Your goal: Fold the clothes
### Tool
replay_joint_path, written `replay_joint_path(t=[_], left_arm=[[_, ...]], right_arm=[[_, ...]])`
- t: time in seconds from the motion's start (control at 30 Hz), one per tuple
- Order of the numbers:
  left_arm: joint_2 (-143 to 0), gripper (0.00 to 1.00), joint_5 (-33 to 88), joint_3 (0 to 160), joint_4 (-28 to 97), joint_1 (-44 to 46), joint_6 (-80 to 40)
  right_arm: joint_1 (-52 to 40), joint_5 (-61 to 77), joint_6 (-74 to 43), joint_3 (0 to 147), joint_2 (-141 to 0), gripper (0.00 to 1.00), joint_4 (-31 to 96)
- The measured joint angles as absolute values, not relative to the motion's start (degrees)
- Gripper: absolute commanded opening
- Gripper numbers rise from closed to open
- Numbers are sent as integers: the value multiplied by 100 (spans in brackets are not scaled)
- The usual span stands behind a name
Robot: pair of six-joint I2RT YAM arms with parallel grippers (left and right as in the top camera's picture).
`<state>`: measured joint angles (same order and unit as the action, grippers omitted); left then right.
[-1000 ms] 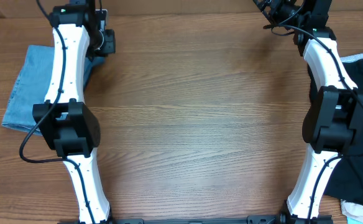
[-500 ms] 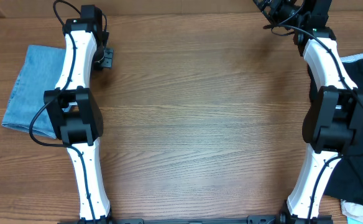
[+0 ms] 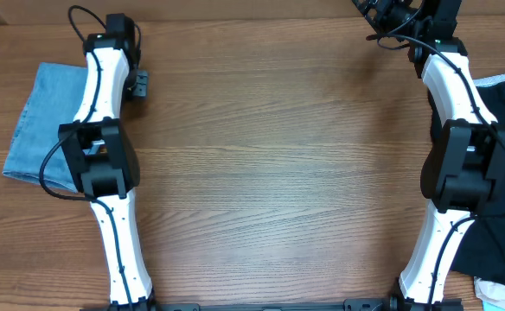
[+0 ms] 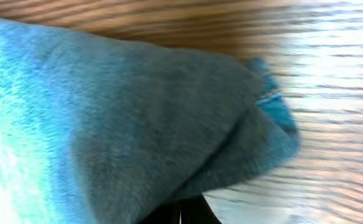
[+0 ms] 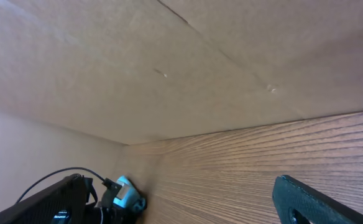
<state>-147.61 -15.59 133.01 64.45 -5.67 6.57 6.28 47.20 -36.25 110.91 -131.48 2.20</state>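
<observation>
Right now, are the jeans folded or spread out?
Folded. The jeans lie as a compact blue rectangle on the table; the left wrist view shows stacked denim layers at one corner.

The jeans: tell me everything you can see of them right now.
The jeans are light blue denim, folded into a compact, roughly rectangular bundle. They lie flat on the wooden table, at its left side. A faint seam runs near their left edge. The left arm passes over their right edge and hides it. The left wrist view, blurred, shows a soft, layered folded corner resting on the wood. No pockets, hems or rip show.
</observation>
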Motion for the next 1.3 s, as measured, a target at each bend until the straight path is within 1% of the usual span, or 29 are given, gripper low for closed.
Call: replay_joint_path(t=[0.33, 0.37, 0.4, 0.47, 0.5, 0.53, 0.57, 0.63, 0.7, 0.77, 0.8, 0.83, 0.93, 1.03, 1.3], left_arm=[[-14763, 5, -1129, 13301, 6169, -1140, 440], [-14763, 7, -1111, 13301, 6193, -1138, 390], [-14763, 15, -1092, 13316, 6257, -1135, 283], [-14759, 22, -1004, 13463, 6460, -1127, 84], [-14744, 27, -937, 13629, 6654, -1127, -32], [-14678, 29, -893, 13788, 6851, -1129, -176], [-14503, 28, -862, 13987, 7168, -1146, -373], [-14151, 23, -849, 14175, 7408, -1221, -661], [-13847, 23, -834, 14278, 7693, -1356, -989], [-13585, 19, -808, 14335, 7996, -1785, -1264], [-13592, 13, -784, 14315, 8025, -1898, -1345], [-13607, 4, -742, 14278, 8084, -2056, -1413], [-13616, 4, -484, 14276, 8064, -2211, -1444], [-13769, 4, 36, 14276, 7662, -2112, -1306], [-14488, 4, 860, 14243, 7028, -1984, -1293]], right_arm=[[628, 4722, -3623, 11091, -13148, 100, 217], [628, 4722, -3623, 11091, -13148, 100, 220], [628, 4722, -3625, 11091, -13148, 100, 217], [628, 4720, -3627, 11091, -13148, 100, 215], [628, 4720, -3625, 11091, -13148, 100, 220], [628, 4720, -3625, 11091, -13148, 100, 217], [628, 4720, -3625, 11091, -13148, 100, 217], [628, 4724, -3625, 11091, -13148, 100, 222], [628, 4720, -3625, 11091, -13148, 100, 217], [626, 4720, -3625, 11091, -13148, 100, 217], [628, 4720, -3625, 11091, -13148, 100, 217], [628, 4722, -3627, 11091, -13148, 100, 220], [628, 4722, -3625, 11091, -13148, 100, 217], [628, 4720, -3625, 11091, -13148, 100, 222], [628, 4720, -3625, 11091, -13148, 100, 217]])
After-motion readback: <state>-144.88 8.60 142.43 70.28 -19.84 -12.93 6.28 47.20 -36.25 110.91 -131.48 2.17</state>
